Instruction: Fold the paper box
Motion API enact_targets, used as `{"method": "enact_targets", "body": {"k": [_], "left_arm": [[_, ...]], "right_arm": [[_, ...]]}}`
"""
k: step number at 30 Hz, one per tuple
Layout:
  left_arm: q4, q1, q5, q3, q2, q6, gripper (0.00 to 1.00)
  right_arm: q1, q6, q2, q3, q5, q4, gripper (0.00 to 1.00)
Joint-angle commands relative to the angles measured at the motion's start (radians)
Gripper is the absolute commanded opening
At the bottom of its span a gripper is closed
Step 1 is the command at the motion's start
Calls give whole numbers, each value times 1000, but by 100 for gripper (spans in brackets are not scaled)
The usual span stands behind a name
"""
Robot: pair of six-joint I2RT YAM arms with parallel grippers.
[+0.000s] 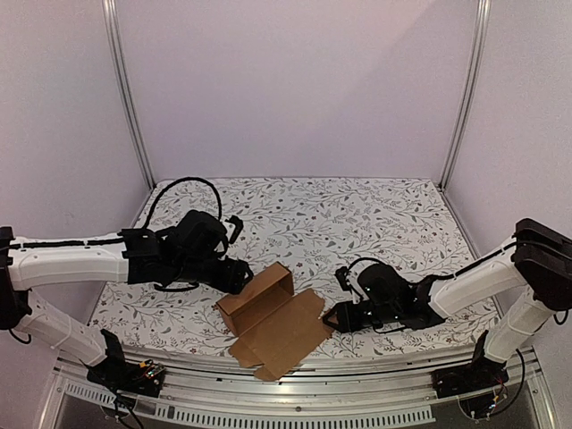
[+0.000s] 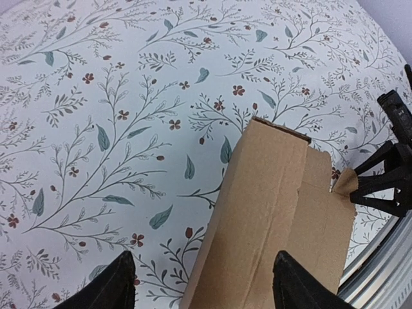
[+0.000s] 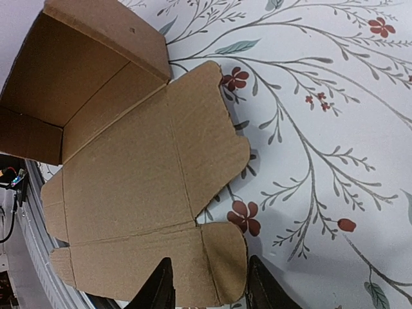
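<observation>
The paper box (image 1: 271,320) is brown cardboard, half formed: raised walls at its far left end (image 3: 71,77) and a flat creased sheet with rounded tabs towards the front. My left gripper (image 1: 239,273) is open at the raised end. Its fingers are above the raised part with nothing between them. My right gripper (image 1: 332,315) is low at the sheet's right corner. Its fingers (image 3: 264,286) stand a little apart on either side of a small rounded tab (image 3: 225,257).
A floral cloth (image 1: 357,214) covers the table. A metal rail (image 1: 295,398) runs along the near edge just below the sheet. Pale walls and aluminium posts (image 1: 130,98) enclose the sides and back. Black cables (image 1: 183,183) loop behind the left arm.
</observation>
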Motion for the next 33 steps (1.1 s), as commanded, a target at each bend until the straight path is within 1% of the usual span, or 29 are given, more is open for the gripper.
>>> {"method": "enact_targets", "body": {"k": [1, 5, 12, 13, 18, 21, 27, 33], "left_arm": [[-25, 16, -25, -28, -34, -5, 72], [-27, 19, -30, -33, -43, -2, 72], [-34, 24, -41, -33, -57, 4, 73], [-37, 25, -44, -32, -61, 6, 73], [-57, 33, -60, -27, -86, 16, 73], [-75, 39, -80, -25, -109, 26, 74], [-126, 46, -125, -1, -153, 50, 74], [-154, 48, -153, 34, -214, 67, 75]], "right_arm": [[-5, 14, 41, -31, -32, 78, 33], [-5, 15, 63, -38, -34, 107, 25], [-5, -14, 61, -26, -31, 109, 1], [-5, -22, 53, -20, -31, 104, 0], [-3, -61, 9, 16, -41, 48, 0], [-4, -111, -55, 52, -24, -39, 0], [-4, -269, -203, 160, 7, -315, 0], [-4, -436, -302, 288, 39, -582, 0]]}}
